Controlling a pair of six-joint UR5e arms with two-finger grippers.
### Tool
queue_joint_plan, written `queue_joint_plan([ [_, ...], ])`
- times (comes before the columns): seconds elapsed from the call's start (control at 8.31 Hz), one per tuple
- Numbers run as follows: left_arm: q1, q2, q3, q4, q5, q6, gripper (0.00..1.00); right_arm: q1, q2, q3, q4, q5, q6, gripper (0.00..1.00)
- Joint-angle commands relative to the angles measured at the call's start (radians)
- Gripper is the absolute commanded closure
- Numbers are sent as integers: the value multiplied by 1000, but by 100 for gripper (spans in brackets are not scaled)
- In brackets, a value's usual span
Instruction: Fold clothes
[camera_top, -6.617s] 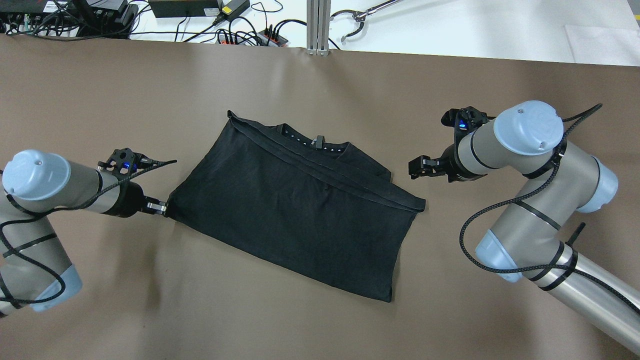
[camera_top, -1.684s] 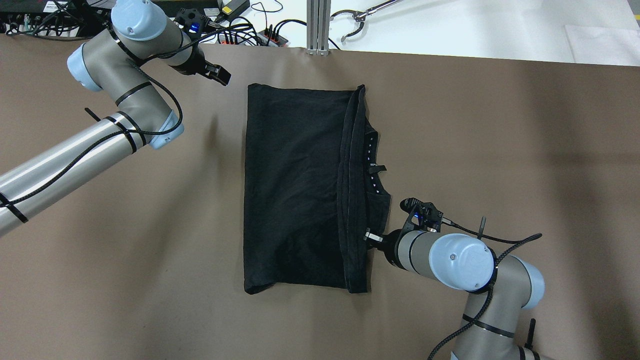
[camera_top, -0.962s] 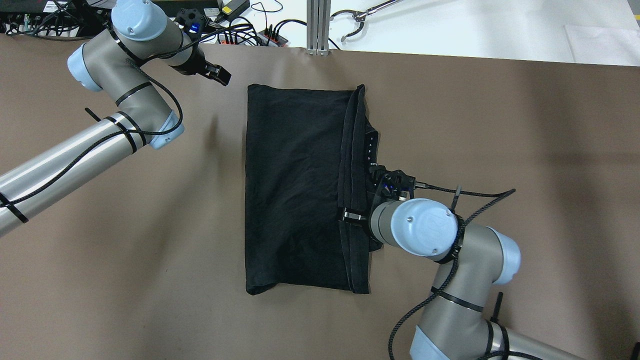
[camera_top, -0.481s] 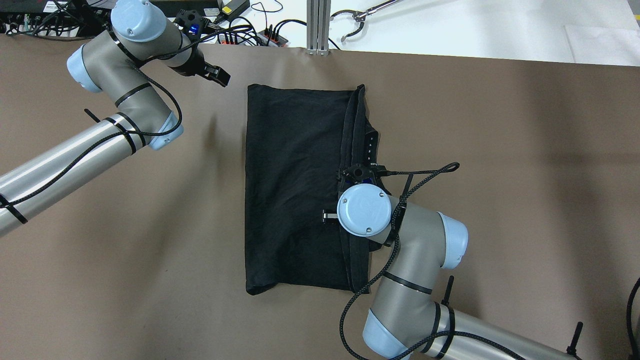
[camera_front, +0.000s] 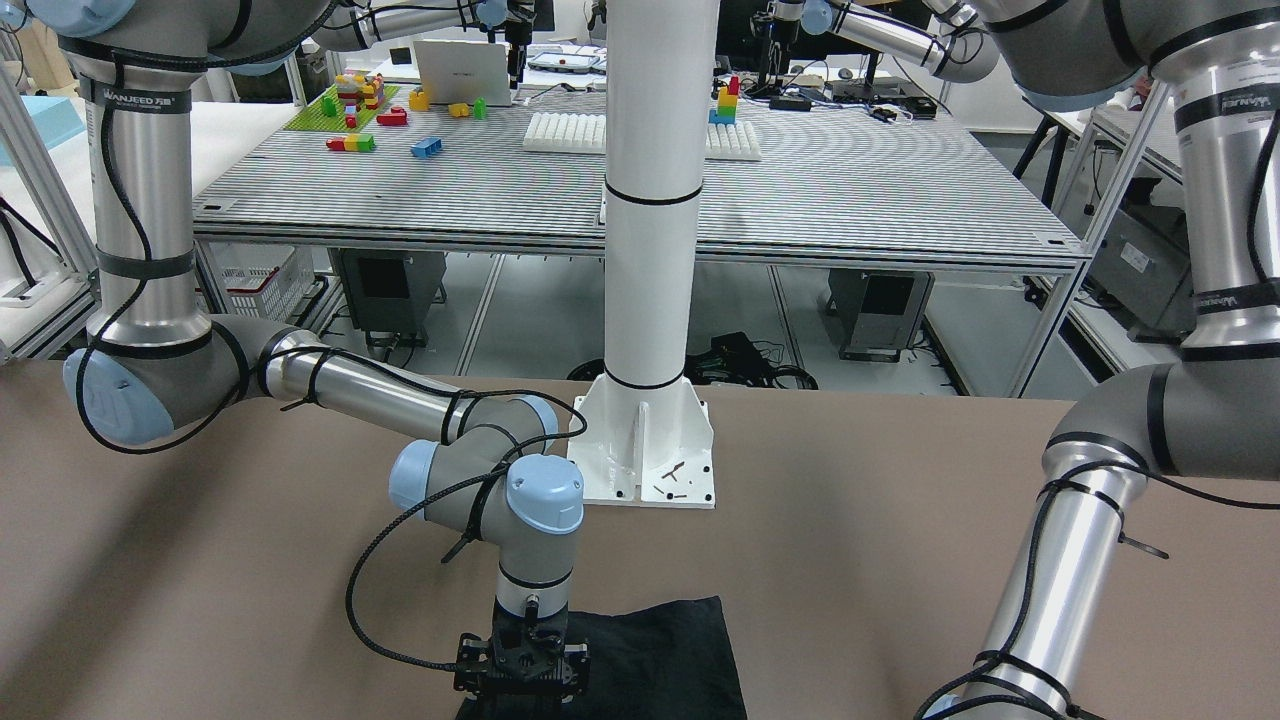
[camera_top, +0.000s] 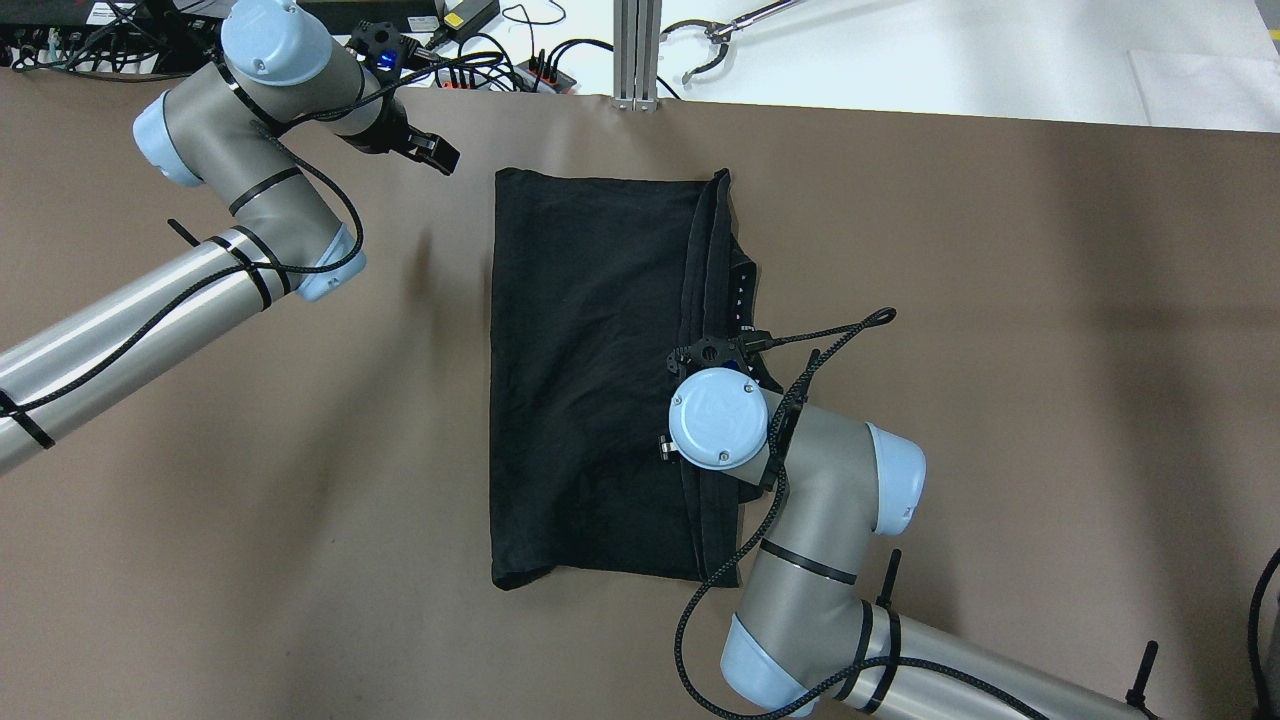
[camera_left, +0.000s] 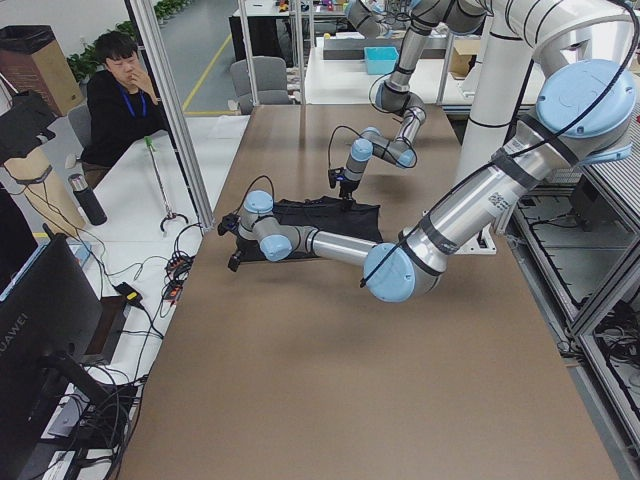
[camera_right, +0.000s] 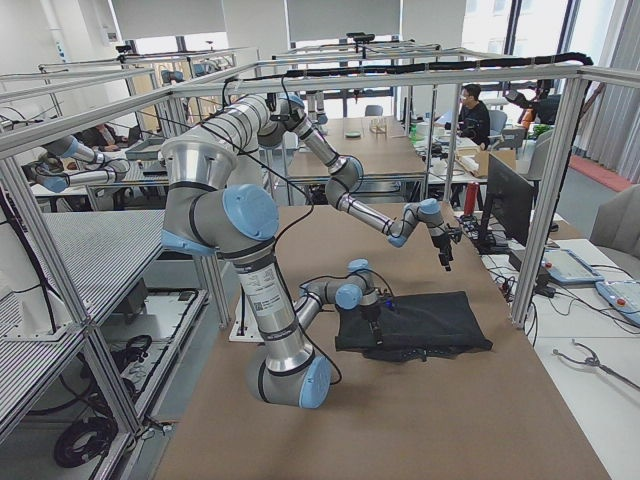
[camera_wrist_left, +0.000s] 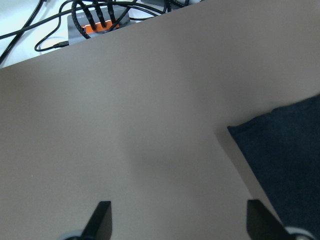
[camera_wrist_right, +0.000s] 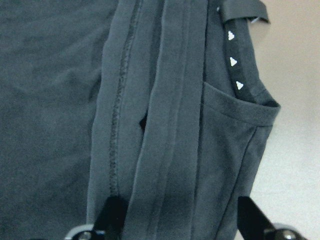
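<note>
Right fingers (camera_wrist_right: 111, 214), spread and empty, have swung from beside the garment (camera_top: 585, 350), flat on the bench (camera_top: 1000, 350), to over its stacked hems; left fingers (camera_wrist_left: 101, 216) hover spread by its far corner; a regrasp seems next.

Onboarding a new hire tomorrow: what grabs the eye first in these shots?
The black garment, folded into a rectangle at the middle of the brown table. The right end effector points down over its layered hem edge, open; the left end effector hangs open beside its far corner.
</note>
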Motion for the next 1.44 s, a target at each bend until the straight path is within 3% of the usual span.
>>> queue_joint_plan([
  [0.0, 0, 0, 0, 0, 0, 1, 5, 0, -10, -2, -7, -9, -30, 18],
  [0.36, 0, 0, 0, 0, 0, 1, 5, 15, -51, 37, -9, -7, -150, 19],
  [0.6, 0, 0, 0, 0, 0, 1, 5, 31, -218, 172, -1, -7, -200, 19],
  [0.84, 0, 0, 0, 0, 0, 1, 5, 29, -288, 258, -1, -6, -200, 19],
  [1.32, 0, 2, 0, 0, 0, 1, 5, 17, -142, 254, -27, 13, -182, 18],
])
